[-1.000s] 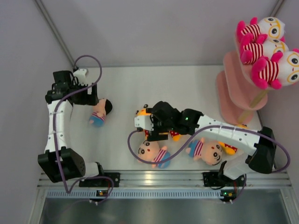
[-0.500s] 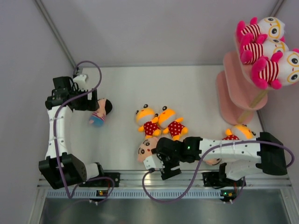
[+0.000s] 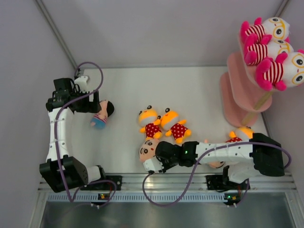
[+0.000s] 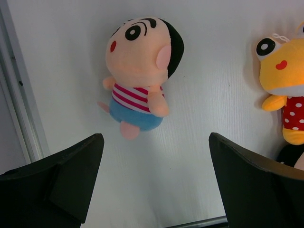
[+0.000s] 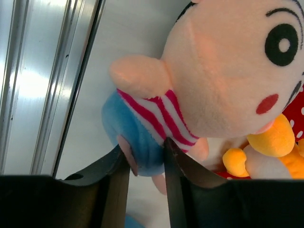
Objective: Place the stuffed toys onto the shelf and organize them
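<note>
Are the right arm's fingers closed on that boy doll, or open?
Closed on it. The right wrist view shows both fingers squeezing the boy doll's blue shorts between them.

Bare table (image 3: 190, 90) lies open between orange dolls (image 3: 152, 124) and shelf (image 3: 232, 102).

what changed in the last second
The right hand swung from over the orange toys to the near edge and closed on the boy doll there. The left hand barely shifted, open near the left doll; striped dolls on the shelf unchanged.
</note>
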You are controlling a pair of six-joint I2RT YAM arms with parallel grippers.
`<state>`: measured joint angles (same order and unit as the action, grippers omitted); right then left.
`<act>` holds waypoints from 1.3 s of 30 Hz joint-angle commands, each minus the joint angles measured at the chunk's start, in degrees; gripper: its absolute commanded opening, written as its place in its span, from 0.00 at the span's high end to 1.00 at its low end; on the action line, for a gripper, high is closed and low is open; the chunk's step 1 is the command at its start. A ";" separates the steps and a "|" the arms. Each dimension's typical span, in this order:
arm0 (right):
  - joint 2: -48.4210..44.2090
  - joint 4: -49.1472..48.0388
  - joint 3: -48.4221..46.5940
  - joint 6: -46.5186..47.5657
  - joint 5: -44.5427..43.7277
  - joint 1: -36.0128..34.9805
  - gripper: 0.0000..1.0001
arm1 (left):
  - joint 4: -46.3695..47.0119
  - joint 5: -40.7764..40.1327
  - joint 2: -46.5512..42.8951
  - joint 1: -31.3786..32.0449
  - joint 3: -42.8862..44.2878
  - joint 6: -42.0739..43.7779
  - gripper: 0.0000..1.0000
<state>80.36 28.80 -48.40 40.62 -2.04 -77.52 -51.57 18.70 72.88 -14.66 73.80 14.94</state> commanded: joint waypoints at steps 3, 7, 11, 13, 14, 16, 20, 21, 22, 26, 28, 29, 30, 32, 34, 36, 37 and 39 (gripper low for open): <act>2.17 -9.37 -0.90 -0.63 0.54 0.17 0.83 | 0.24 1.96 0.07 -0.46 0.29 0.00 0.02; 3.75 -5.35 -10.27 -2.82 1.08 0.43 1.00 | 0.24 1.87 -0.11 -0.55 0.12 0.18 0.02; 6.03 4.93 -24.95 -8.53 -6.02 1.31 1.00 | 0.24 1.61 0.15 -0.55 0.20 0.27 0.02; 9.44 15.64 -35.81 -11.86 -10.16 4.45 1.00 | 0.24 1.69 0.15 -0.55 0.20 0.35 0.02; 10.95 19.07 -39.63 -13.45 -13.31 5.78 1.00 | 0.24 1.78 0.24 -0.55 0.20 0.35 0.02; 15.24 29.06 -49.88 -19.05 -15.53 11.03 1.00 | 0.24 1.87 0.59 -0.55 0.29 0.35 0.02; 19.48 36.76 -59.32 -25.32 -20.88 21.33 1.00 | 0.33 2.04 1.30 -0.55 0.47 0.53 0.02; 20.27 37.55 -60.92 -26.11 -24.03 23.27 1.00 | 0.24 2.13 1.56 -0.55 0.47 0.70 0.02; 22.02 39.65 -64.50 -27.51 -25.80 26.85 1.00 | 0.24 2.22 1.82 -0.55 0.64 0.79 0.02; 27.56 42.66 -74.62 -29.63 -33.01 36.36 1.00 | 0.24 3.27 2.97 -0.64 0.91 0.79 0.02; 30.38 42.75 -79.27 -30.60 -35.30 42.34 1.00 | 0.24 3.98 4.02 -0.64 1.26 0.79 0.02; 30.82 41.70 -80.26 -31.04 -36.96 44.10 1.00 | 0.24 4.15 4.37 -0.64 1.43 0.71 0.02; 31.09 41.00 -81.40 -32.26 -36.63 47.25 1.00 | 0.24 4.50 4.81 -0.64 1.78 0.71 0.02; 30.30 37.41 -80.89 -33.67 -31.22 49.73 1.00 | 0.24 5.73 5.34 -0.64 2.40 0.71 0.05; 27.23 33.62 -76.52 -35.61 -27.07 50.27 1.00 | 0.24 9.93 5.78 -0.55 3.97 0.79 0.10; 23.55 28.17 -70.64 -37.01 -20.12 49.40 1.00 | 0.24 14.32 6.57 0.50 6.78 0.44 0.11; 22.49 27.03 -69.30 -38.06 -18.63 49.22 1.00 | 0.24 14.35 6.83 1.37 7.93 0.09 0.11; 20.47 25.17 -67.36 -42.00 -16.69 48.60 1.00 | 0.33 12.95 7.71 7.23 11.61 0.09 0.09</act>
<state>106.91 61.60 -117.60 4.91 -26.13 -26.37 -52.03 27.51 80.51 -13.10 79.00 14.90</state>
